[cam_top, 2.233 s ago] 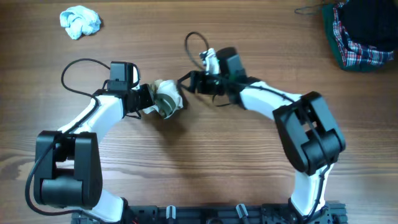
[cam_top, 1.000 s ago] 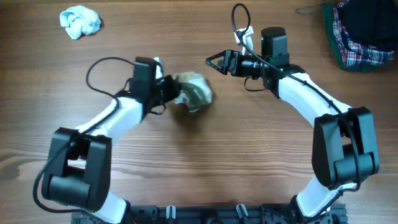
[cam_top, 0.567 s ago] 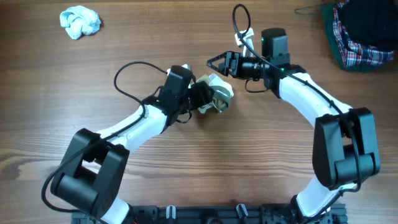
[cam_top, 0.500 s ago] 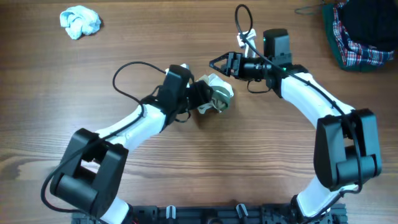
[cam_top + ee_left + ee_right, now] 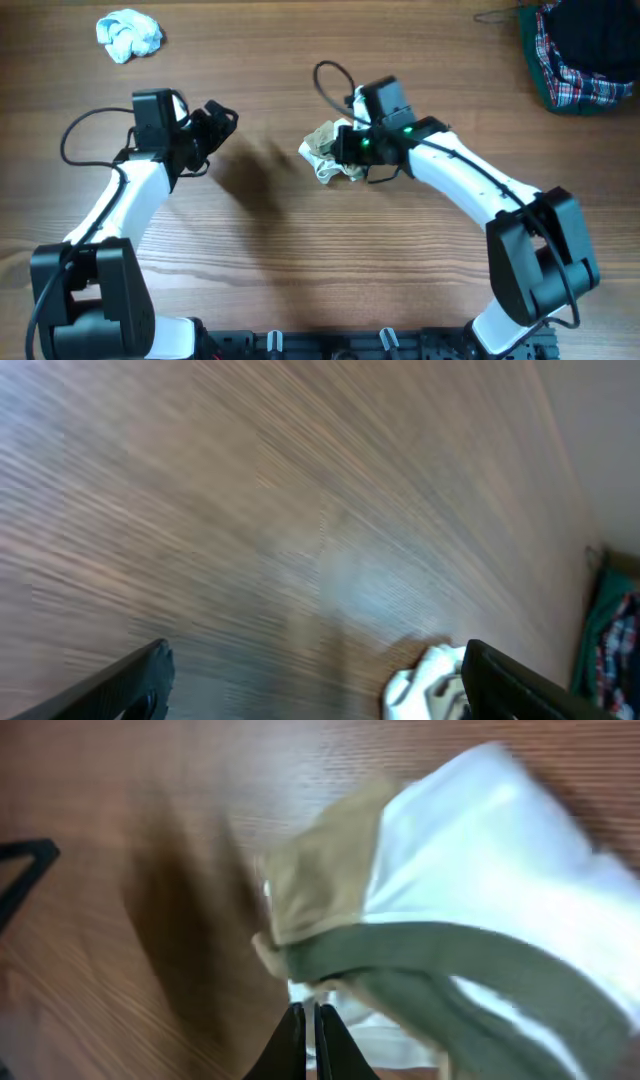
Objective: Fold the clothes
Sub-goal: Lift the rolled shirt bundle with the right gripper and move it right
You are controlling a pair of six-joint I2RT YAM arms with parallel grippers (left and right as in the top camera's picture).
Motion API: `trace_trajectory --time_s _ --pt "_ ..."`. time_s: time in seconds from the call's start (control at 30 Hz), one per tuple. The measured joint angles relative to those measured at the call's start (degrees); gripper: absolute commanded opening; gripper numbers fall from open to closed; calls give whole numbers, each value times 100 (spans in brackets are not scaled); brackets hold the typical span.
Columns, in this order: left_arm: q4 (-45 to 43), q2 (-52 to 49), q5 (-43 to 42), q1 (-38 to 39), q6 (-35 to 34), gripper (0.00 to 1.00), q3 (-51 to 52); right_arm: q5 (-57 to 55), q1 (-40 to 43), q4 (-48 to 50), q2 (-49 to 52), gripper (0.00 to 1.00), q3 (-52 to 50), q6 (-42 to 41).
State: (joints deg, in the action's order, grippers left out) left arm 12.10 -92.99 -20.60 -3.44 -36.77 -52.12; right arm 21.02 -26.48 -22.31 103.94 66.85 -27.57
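Clothes (image 5: 322, 153): crumpled cream heap, olive patch showing, on table (image 5: 300, 270) just 12 o'clock of centre. Right claw (image 5: 343, 150) closed, tips against heap's 3 o'clock side; cloth pinched or not, cannot tell. Left claw (image 5: 222, 118) spread wide, empty, well apart at heap's 9 o'clock

left hand (image 5: 216, 117) spread wide, right hand (image 5: 346, 148) pinched closed.
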Motion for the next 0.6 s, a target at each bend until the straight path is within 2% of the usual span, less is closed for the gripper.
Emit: trace_trajectory --time_s 0.17,0.4,0.6 --pt "166 0 376 -2 201 94 0 -339 -107 44 -2 4 0 0" --pt "168 -2 581 -2 258 94 0 -787 -553 660 9 4 0 269" --pt "186 -2 588 -2 356 94 0 -800 -831 382 258 4 0 1084"
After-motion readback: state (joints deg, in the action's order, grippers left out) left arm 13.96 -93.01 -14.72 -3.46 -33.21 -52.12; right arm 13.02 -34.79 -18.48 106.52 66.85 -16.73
